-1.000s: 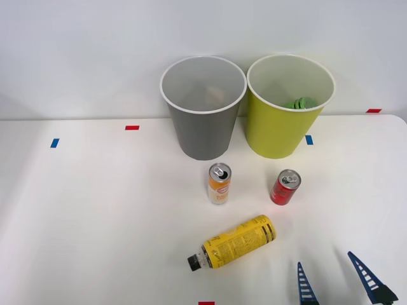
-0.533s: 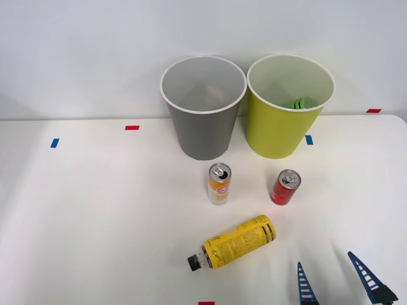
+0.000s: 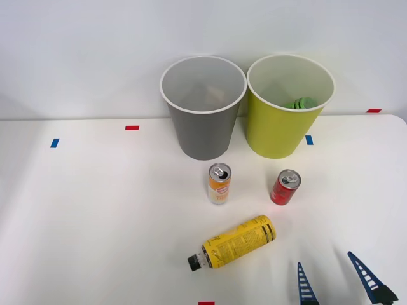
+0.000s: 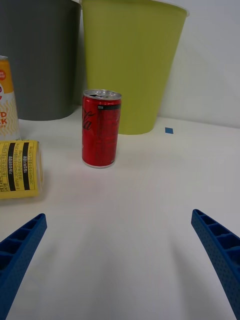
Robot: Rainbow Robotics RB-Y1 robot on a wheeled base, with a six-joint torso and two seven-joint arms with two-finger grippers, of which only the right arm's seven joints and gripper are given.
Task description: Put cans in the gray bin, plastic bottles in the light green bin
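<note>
1. Right gripper (image 3: 336, 279): blue ribbed fingers spread wide apart, holding nothing, low over the white table (image 3: 95, 216) at its near right. Spread this wide, presumably, to admit a can body between the fingers.
2. Short red drink can with silver top (image 4: 101, 128): upright on the table, in line with the gap between the fingers in the right wrist view, well apart from them. Judged the likeliest pick, given that alignment.
3. Slim orange-and-white drink can with silver top (image 3: 219, 183): upright, to the left of the red can and just in front of the tall round gray tapered plastic bin with white rim (image 3: 203, 130). Not yet binned.
4. Plastic bottle with yellow wrap and dark cap (image 3: 233, 242): on its side, cap toward the near left, nearer the robot than both cans. Clear of the straight path to the red can.
5. Tall round lime tapered plastic bin with white rim (image 3: 276, 127): right of the gray bin, nearly touching it. Something bright green (image 3: 300, 103) inside, probably the green-wrapped bottle already sorted.
6. Remaining, as judged: two cans and one bottle.
</note>
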